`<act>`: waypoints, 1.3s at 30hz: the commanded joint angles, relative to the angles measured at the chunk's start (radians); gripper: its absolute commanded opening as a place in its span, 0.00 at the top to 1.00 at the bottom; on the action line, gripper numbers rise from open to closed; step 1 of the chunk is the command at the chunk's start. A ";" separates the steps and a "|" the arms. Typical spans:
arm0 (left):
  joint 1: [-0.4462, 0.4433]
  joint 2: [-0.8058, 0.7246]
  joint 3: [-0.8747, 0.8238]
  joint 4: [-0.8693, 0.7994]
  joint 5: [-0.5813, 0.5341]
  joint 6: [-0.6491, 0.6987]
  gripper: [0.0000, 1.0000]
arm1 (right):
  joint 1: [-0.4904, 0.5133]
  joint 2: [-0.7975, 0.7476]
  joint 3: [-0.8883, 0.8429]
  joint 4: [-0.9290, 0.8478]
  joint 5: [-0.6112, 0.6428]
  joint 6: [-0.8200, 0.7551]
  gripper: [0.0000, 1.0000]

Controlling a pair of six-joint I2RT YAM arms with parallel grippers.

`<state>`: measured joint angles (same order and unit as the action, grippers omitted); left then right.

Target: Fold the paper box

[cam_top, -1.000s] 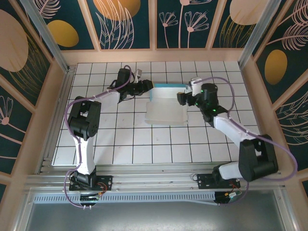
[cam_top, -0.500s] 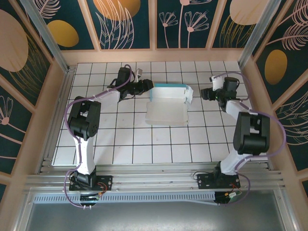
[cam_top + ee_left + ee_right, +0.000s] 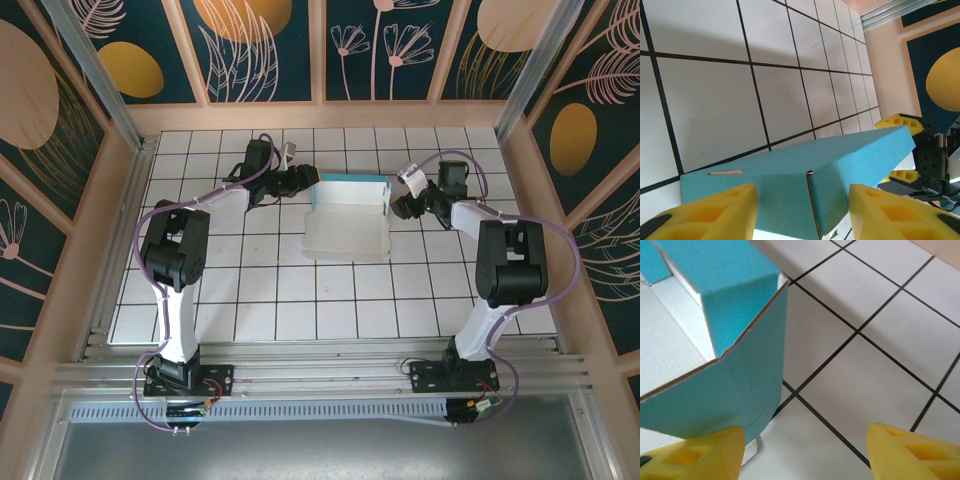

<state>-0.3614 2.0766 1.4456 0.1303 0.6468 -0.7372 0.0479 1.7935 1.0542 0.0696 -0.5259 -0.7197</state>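
Our paper box (image 3: 345, 228) lies toward the far edge of the worktop (image 3: 300, 300), about midway across. Its pale sheet lies flat, with a turquoise wall raised along the far side. The near flaps blend into the white surface, so we cannot trace their edges. The left gripper (image 3: 312, 184) stands part open at the wall's left end, its fingertips cut off in the wrist view. The right gripper (image 3: 393, 207) stands spread beside the right flap; we cannot tell if they touch.

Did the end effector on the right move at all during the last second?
Yes. The right end effector swung right across the tiled table, away from the paper box, then returned beside its right end.
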 commanded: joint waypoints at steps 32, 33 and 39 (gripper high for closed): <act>-0.011 0.040 0.022 -0.045 0.037 0.008 0.50 | 0.114 0.136 0.104 0.145 0.029 0.156 0.62; -0.011 0.040 0.020 -0.043 0.039 0.006 0.50 | 0.117 0.137 0.105 0.153 0.050 0.175 0.65; -0.015 0.040 0.019 -0.030 0.045 -0.008 0.50 | 0.153 0.169 0.136 0.154 0.229 0.302 0.69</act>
<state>-0.3614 2.0888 1.4601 0.1230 0.6552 -0.7376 0.1673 1.9285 1.1568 0.2066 -0.4194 -0.5083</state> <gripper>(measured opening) 0.504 0.304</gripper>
